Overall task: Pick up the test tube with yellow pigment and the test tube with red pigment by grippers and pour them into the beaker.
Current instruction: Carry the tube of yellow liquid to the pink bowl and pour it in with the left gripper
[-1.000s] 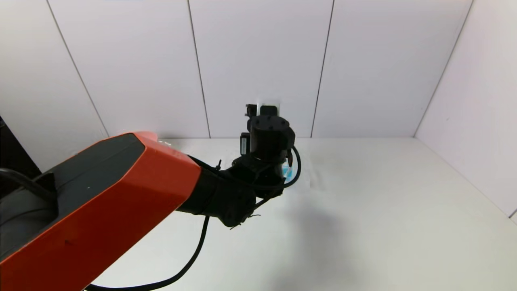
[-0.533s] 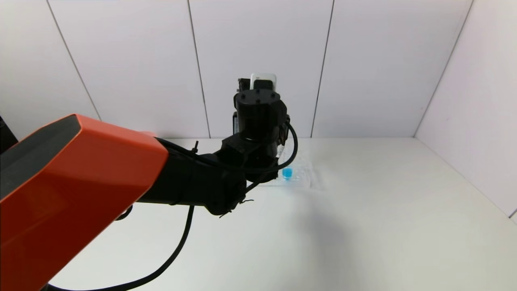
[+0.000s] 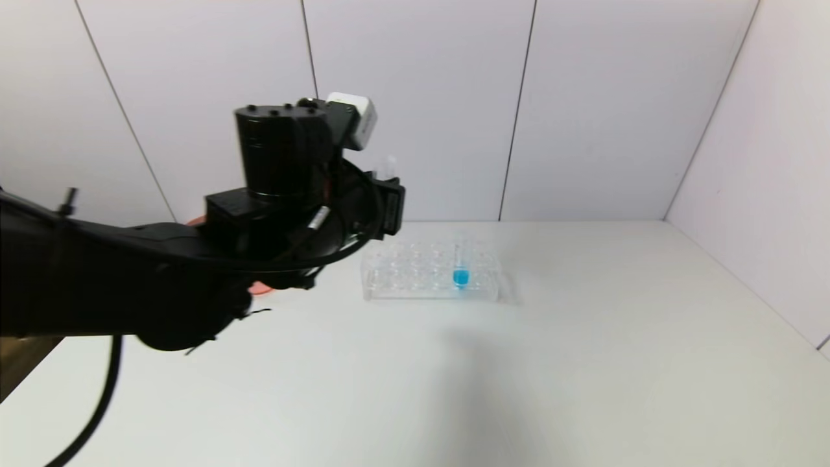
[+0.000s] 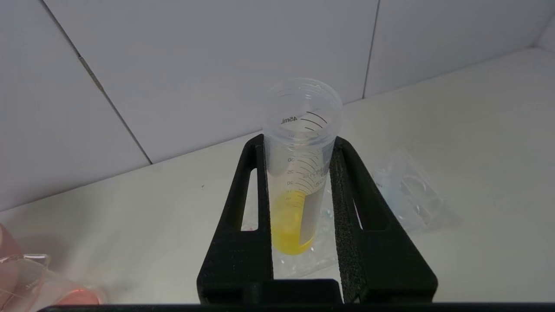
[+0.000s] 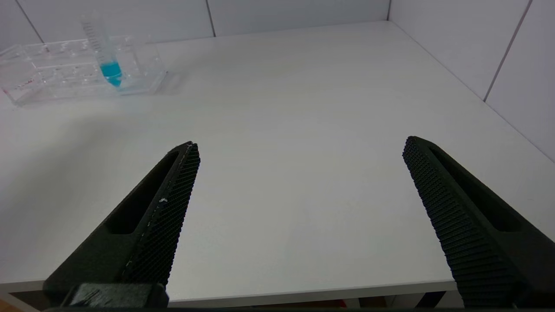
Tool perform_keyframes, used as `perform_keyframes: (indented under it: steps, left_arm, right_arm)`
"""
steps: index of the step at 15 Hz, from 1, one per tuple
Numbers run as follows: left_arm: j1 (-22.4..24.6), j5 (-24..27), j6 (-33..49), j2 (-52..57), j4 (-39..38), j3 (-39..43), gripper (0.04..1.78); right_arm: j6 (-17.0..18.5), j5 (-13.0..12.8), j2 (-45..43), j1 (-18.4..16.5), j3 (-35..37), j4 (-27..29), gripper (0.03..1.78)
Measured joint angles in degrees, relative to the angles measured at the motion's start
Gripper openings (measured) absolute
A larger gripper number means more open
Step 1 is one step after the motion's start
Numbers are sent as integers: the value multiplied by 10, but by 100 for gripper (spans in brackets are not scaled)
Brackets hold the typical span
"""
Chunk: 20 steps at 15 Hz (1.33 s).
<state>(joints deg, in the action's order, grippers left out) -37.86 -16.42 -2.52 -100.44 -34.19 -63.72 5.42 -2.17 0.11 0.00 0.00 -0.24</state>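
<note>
My left gripper [image 3: 389, 204] is raised above the table, left of the clear tube rack [image 3: 415, 275]. It is shut on the test tube with yellow pigment [image 4: 299, 173], held upright with yellow liquid at its round bottom; the tube's open top shows above the fingers in the head view [image 3: 389, 165]. The left gripper [image 4: 298, 145] grips the tube's sides. A clear glass lip, apparently the beaker [image 4: 26, 268], shows at the frame edge, with something red-pink beside it. The test tube with red pigment is out of view. My right gripper [image 5: 300, 142] is open and empty over the table's front edge.
The rack holds one tube with blue liquid [image 3: 461, 272], also seen in the right wrist view [image 5: 108, 65]. A pink bowl [image 3: 260, 289] peeks out behind my left arm. The rack lies below and beyond the held tube [image 4: 407, 195]. White walls close the back and right.
My left arm has risen from the rack and swung to the left with the yellow tube in its grip. The rack and the blue tube are now uncovered.
</note>
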Motion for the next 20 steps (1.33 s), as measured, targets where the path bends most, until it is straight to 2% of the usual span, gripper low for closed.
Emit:
perform_keyframes:
  steps: [2,6,10,12,13,15,18,20]
  left_arm:
    - [77,114,-1,72,40,56,42]
    - [270,335,-14,180,111,130,42]
    - [484,526,-60,217,134,167,42]
    - [576,608,-90,207,138,173,42]
    - [608,633,-109,193,138,174,42]
    - [648,651,-150,155,139,167,42]
    - [667,653,-173,97,147,125,42]
    - [666,652,-182,66,190,75,42]
  right_arm:
    - [0,0,0,0,0,0,171]
    - [0,0,0,0,0,0,171]
    - [0,0,0,0,0,0,171]
    - [0,0,0,0,0,0,171]
    - [0,0,0,0,0,0,171]
    - [0,0,0,0,0,0,171]
    - [0,0,0,0,0,0,171]
    - [0,0,0,0,0,0,171]
